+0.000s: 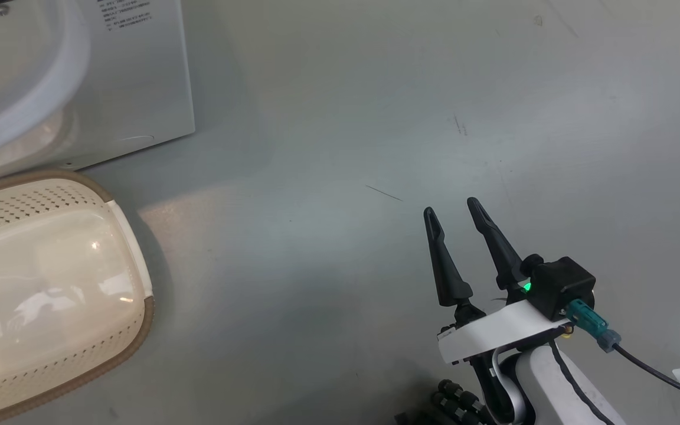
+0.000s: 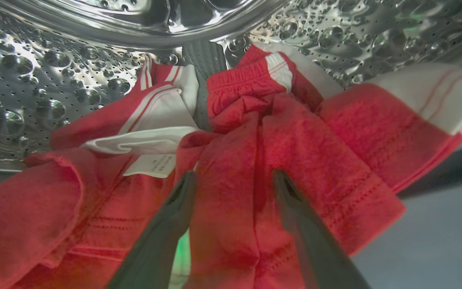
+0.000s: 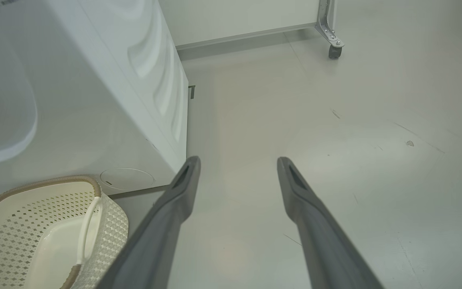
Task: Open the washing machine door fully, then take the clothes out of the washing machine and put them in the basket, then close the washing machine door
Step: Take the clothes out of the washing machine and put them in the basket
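Note:
In the left wrist view, the red clothes [image 2: 295, 140] with white parts lie heaped in the steel perforated drum [image 2: 34, 80] of the washing machine [image 1: 139, 77]. My left gripper [image 2: 233, 180] is open inside the drum, its fingers straddling a fold of the red fabric. The cream basket [image 1: 21, 200] with a brown rim stands empty on the floor in front of the washing machine [image 3: 94, 100]. My right gripper [image 1: 451, 208] hangs open over bare floor to the right of the basket [image 3: 110, 224], holding nothing [image 3: 238, 160]. The washing machine door is out of view.
Grey floor [image 1: 340, 147] stretches to the right of the machine and basket. A white panel [image 3: 235, 16] on a castor [image 3: 334, 51] stands behind the machine's far side.

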{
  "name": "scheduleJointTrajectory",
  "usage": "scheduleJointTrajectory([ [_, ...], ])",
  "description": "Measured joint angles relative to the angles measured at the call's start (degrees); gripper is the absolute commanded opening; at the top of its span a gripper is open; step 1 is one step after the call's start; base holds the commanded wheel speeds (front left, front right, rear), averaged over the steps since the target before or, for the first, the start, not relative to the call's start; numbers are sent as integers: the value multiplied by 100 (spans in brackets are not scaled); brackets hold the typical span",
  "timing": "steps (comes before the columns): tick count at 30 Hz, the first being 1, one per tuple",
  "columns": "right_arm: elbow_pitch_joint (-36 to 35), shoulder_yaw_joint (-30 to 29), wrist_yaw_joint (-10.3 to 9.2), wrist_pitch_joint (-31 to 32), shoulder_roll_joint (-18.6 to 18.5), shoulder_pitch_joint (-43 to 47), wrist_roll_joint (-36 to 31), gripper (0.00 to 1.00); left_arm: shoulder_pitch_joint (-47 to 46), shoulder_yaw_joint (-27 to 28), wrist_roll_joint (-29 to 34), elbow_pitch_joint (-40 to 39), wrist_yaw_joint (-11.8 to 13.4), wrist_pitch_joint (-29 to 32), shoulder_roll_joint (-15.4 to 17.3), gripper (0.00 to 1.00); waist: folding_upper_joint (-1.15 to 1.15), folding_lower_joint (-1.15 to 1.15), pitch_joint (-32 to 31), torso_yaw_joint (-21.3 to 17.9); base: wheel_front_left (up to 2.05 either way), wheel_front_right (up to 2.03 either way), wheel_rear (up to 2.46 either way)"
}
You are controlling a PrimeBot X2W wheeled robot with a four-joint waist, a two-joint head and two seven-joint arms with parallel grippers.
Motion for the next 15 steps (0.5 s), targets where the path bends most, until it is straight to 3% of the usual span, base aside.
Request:
scheduleJointTrajectory([
  [15,-9,133,-66,0,3,-43,0,100,-370,-323,209,449,0,322,183,100,0,0,28,-132,0,0,0],
])
